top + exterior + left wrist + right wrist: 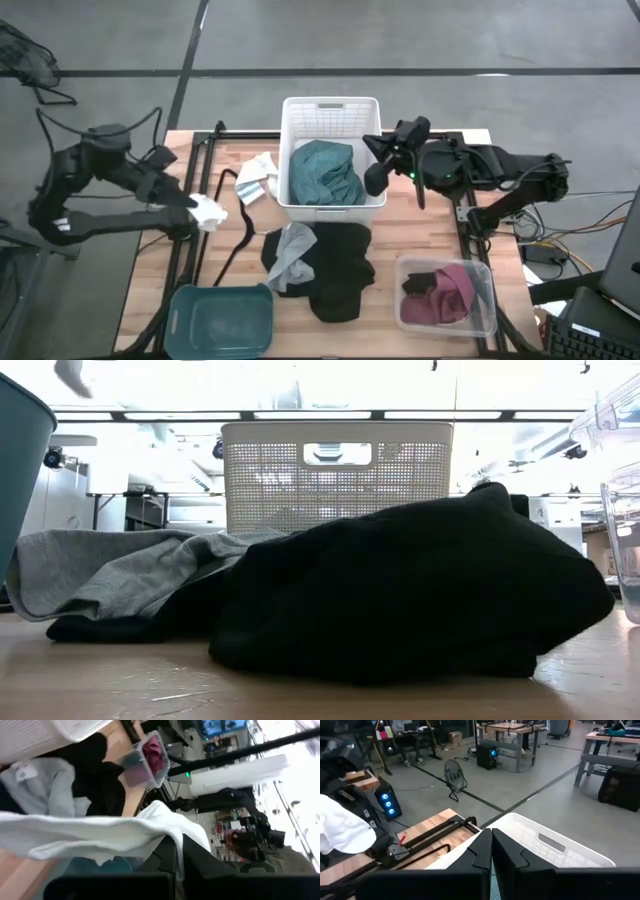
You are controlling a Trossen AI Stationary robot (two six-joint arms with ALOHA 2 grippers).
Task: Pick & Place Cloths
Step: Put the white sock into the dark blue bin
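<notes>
My left gripper (197,208) is over the table's left part, shut on a small white cloth (209,212) that it holds in the air. My right gripper (375,182) hovers shut and empty at the right rim of the white basket (300,110), in which a teal-green cloth (325,172) lies. A light grey cloth (293,250) rests on a heap of black cloths (338,272) in front of the basket. A maroon cloth (452,292) lies in the clear tray (485,320). Left of the basket a white and teal cloth (257,178) lies on the table. My left gripper pinches the white cloth between its two shut fingers (170,857), at a bunched part near one end (167,825). The fingers slant slightly downward. The cloth is lifted clear of the table and trails slack to one side of the fingers (60,837); how many layers are caught does not show.
A teal tray (222,318) stands at the near left edge. A black strap (238,225) snakes over the wood between my left gripper and the basket. Black rails run along the table's left and right sides. Bare wood shows near the front edge (300,690).
</notes>
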